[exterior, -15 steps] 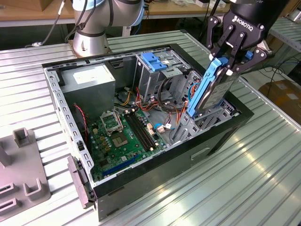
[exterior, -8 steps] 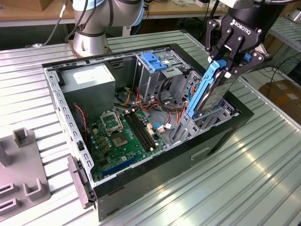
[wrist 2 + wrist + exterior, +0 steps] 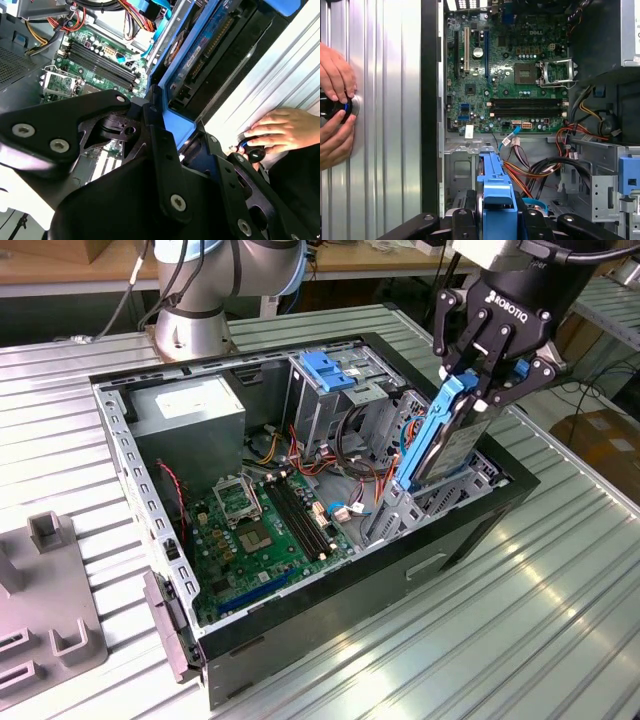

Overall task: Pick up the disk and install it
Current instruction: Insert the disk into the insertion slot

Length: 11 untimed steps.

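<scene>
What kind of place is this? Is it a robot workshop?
Probably a robot lab or workshop. A robot arm has its gripper shut on a disk at an open computer case, which sits on a ribbed metal table.

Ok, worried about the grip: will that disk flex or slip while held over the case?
Probably stiff: the disk hangs tilted from the gripper without sagging. Its smooth blue plastic rails could slip; metal body suggests heft.
</scene>
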Available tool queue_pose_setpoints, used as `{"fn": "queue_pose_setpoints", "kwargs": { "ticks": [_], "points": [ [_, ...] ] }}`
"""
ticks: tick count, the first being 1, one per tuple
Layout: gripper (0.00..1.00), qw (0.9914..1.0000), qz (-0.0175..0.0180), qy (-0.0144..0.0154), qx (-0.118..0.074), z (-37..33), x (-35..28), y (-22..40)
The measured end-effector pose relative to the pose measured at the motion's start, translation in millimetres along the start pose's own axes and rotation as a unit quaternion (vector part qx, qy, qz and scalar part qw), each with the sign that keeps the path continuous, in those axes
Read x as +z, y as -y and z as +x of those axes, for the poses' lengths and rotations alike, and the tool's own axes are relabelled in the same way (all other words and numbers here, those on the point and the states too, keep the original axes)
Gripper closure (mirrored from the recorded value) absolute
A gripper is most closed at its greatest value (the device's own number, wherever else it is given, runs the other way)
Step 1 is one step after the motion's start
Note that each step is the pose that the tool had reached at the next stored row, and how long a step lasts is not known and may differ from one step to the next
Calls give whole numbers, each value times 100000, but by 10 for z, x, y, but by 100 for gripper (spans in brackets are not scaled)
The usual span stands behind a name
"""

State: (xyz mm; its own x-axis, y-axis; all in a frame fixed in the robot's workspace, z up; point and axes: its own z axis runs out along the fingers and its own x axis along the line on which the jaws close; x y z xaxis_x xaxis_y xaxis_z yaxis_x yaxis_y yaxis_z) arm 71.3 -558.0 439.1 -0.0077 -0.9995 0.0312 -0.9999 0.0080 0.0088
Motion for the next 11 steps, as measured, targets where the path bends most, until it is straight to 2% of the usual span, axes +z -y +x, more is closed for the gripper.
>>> {"fn": "queue_pose_setpoints", "kwargs": {
  "ticks": [4, 11],
  "points": [
    [64, 100000, -5, -6, 4, -2, 52, 8],
    [64, 100000, -4, -5, 1, -6, 198, 14]
  ]
}}
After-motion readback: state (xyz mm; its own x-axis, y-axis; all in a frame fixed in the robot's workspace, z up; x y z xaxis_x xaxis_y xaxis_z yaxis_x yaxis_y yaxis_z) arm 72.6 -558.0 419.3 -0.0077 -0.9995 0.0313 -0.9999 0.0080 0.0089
